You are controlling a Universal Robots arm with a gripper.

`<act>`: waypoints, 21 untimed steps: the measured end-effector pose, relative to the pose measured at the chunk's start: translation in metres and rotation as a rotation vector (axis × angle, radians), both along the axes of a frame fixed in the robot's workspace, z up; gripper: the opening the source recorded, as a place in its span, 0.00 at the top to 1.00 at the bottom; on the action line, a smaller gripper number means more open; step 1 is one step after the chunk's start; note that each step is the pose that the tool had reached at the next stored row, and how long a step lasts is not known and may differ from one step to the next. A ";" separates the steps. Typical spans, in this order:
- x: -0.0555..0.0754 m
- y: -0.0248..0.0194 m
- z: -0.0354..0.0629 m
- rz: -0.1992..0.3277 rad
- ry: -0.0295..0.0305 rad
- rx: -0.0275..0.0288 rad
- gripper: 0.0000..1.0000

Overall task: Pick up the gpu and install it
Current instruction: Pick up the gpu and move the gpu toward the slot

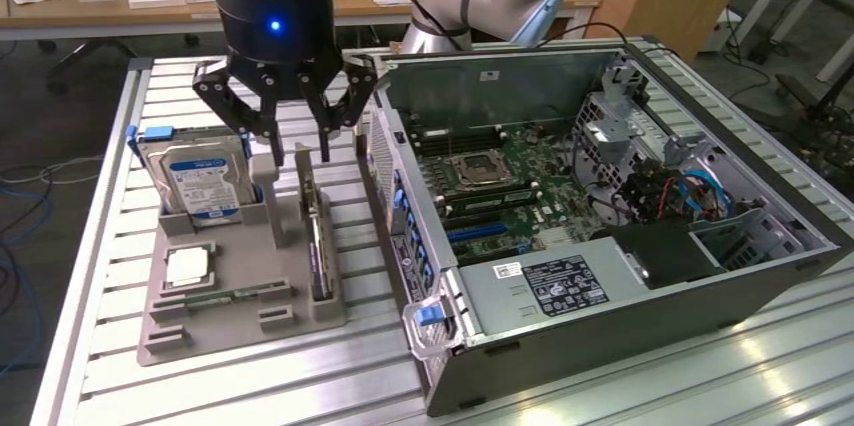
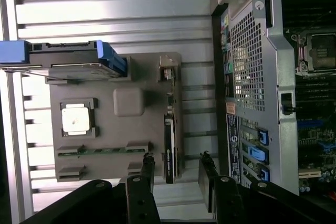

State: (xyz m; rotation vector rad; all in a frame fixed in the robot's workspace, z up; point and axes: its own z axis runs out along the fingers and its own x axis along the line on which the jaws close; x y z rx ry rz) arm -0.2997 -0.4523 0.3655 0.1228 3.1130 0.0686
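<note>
The gpu (image 1: 318, 246) stands on its long edge in a slot of the grey holder tray (image 1: 240, 331), a thin dark card with a metal bracket at its far end. My gripper (image 1: 299, 149) hangs open over the card's middle, one finger on each side of the card and nothing gripped. In the wrist view the gpu (image 2: 169, 140) runs edge-on between my two black fingers (image 2: 148, 174), with a gap on both sides of my gripper (image 2: 177, 163).
On the same tray sit a hard drive (image 1: 200, 184) with a blue-white label, a processor (image 1: 187, 266) and a green memory stick (image 1: 224, 298). The open computer case (image 1: 641, 286) with its motherboard (image 1: 501, 186) lies to the exterior view's right, close beside the tray.
</note>
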 end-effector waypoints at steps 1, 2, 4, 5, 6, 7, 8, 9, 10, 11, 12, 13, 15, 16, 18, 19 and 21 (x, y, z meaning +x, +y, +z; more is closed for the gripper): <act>0.000 0.0000 -0.0018 0.000 0.0001 0.0000 0.53; 0.000 0.0000 -0.0035 0.000 0.0001 0.0000 0.53; 0.000 0.0000 -0.0068 0.000 0.0001 0.0000 0.53; 0.000 0.0000 -0.0080 0.000 0.0000 0.0000 0.53; 0.000 0.0000 -0.0085 0.000 0.0001 -0.0001 0.53; 0.000 0.0000 -0.0086 0.000 0.0002 -0.0001 0.53; 0.000 0.0000 -0.0085 0.000 0.0003 -0.0003 0.53; 0.000 0.0000 -0.0086 0.000 0.0003 -0.0002 0.53; 0.000 0.0000 -0.0088 0.000 0.0001 0.0000 0.53; 0.000 0.0000 -0.0088 0.000 0.0001 -0.0001 0.53; 0.000 0.0000 -0.0089 0.000 0.0001 0.0000 0.53; 0.000 0.0000 -0.0089 0.000 0.0001 -0.0001 0.53; 0.000 0.0000 -0.0089 0.000 0.0001 -0.0001 0.53; 0.000 0.0000 -0.0089 0.000 0.0000 0.0000 0.53; 0.000 0.0000 -0.0101 0.000 -0.0004 0.0003 0.53; 0.000 0.0000 -0.0110 0.000 -0.0003 0.0003 0.53; 0.000 0.0000 -0.0133 0.000 0.0000 0.0001 0.53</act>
